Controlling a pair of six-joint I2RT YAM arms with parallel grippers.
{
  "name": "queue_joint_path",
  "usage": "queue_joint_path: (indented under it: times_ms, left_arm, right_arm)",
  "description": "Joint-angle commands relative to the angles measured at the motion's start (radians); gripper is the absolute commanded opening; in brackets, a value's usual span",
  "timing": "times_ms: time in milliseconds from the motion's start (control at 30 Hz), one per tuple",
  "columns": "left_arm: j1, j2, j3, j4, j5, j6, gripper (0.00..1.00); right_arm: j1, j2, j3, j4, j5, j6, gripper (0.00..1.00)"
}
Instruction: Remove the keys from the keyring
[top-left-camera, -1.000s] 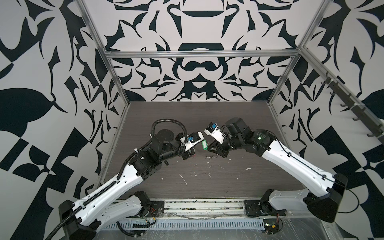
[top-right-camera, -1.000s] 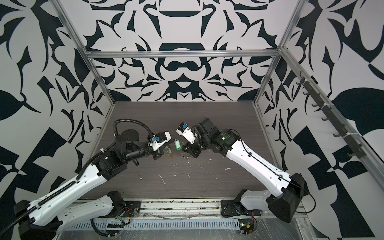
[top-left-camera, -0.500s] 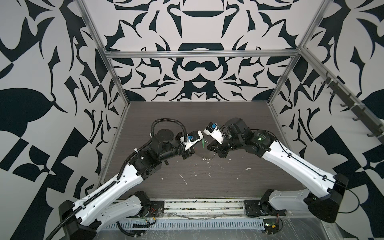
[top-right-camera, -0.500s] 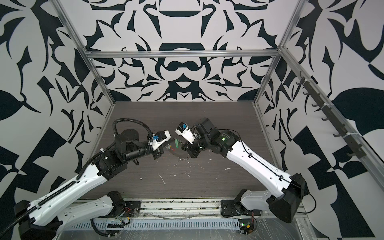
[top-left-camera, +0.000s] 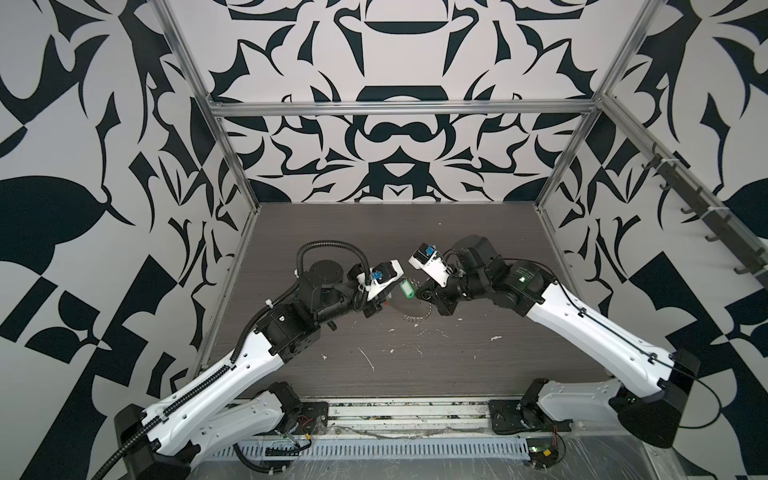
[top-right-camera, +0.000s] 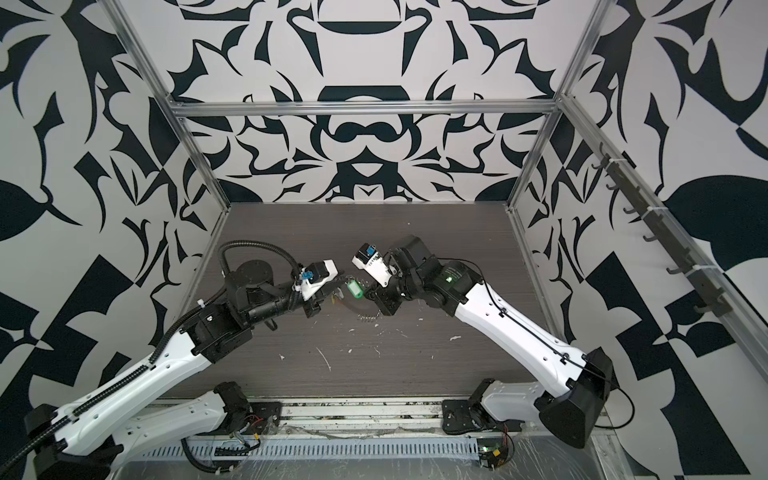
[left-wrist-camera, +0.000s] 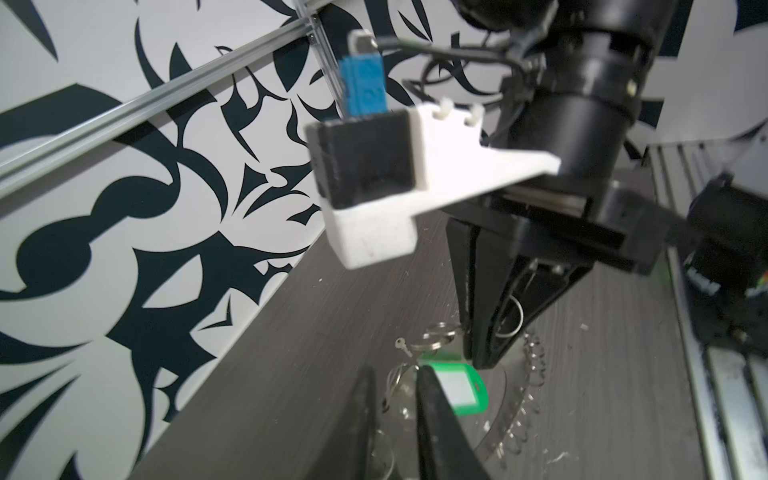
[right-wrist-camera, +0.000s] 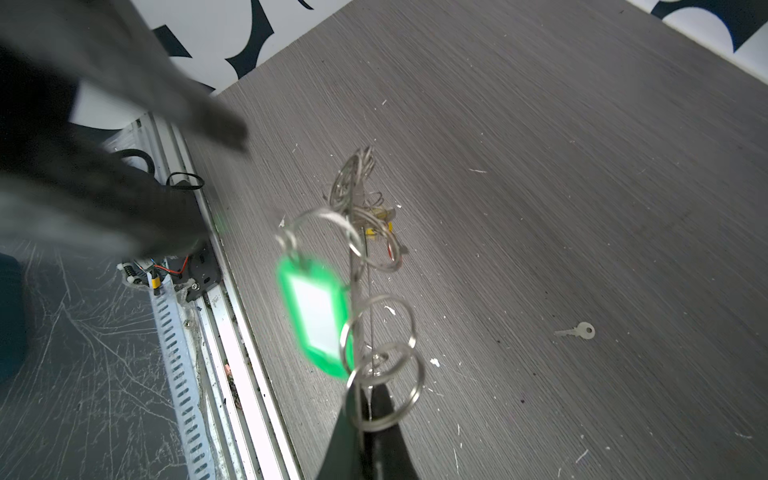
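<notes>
Right gripper (right-wrist-camera: 365, 399) is clamped tight on the rim of the keyring (left-wrist-camera: 505, 407), holding it on edge above the middle of the table (top-left-camera: 415, 249), with its wire loops (left-wrist-camera: 534, 365) fanning out along the rim. Left gripper (left-wrist-camera: 395, 372), reaching in from the left, has its jaws a narrow way apart just beside the green tag (right-wrist-camera: 316, 316). A wire ring shows in the gap, but I cannot tell whether the pads touch it. The step in hand looks like working the tagged key off its loop while the right arm braces the disc. Next, the left jaws would need to close on the tag or its split ring and draw it round the coil to the open end, the disc braced against the pull. A small key (left-wrist-camera: 401, 344) and a yellow tag (right-wrist-camera: 380, 226) hang from other loops, close enough to tangle or be pinched along with it. One loose key (right-wrist-camera: 582, 331) lies flat on the table, well apart from the ring, so part of the job appears done. White scraps (top-left-camera: 368, 359) litter the near table and block nothing.
</notes>
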Motion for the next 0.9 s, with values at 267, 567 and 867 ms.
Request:
queue_joint_path:
  times_ms: [267, 567, 867]
  left_arm:
    - [0.020, -0.038, -0.048, 0.072, -0.047, -0.024, 0.61]
    - [0.064, -0.041, -0.061, 0.071, -0.118, -0.083, 0.63]
    - [0.095, -0.049, -0.064, 0.052, -0.127, -0.111, 0.63]
  right_arm:
    - [-0.003, -0.041, -0.012, 0.033, 0.033, 0.027, 0.00]
    - [-0.031, -0.040, -0.031, 0.067, -0.017, 0.066, 0.00]
    - [-0.126, 0.019, -0.047, 0.162, -0.197, 0.158, 0.00]
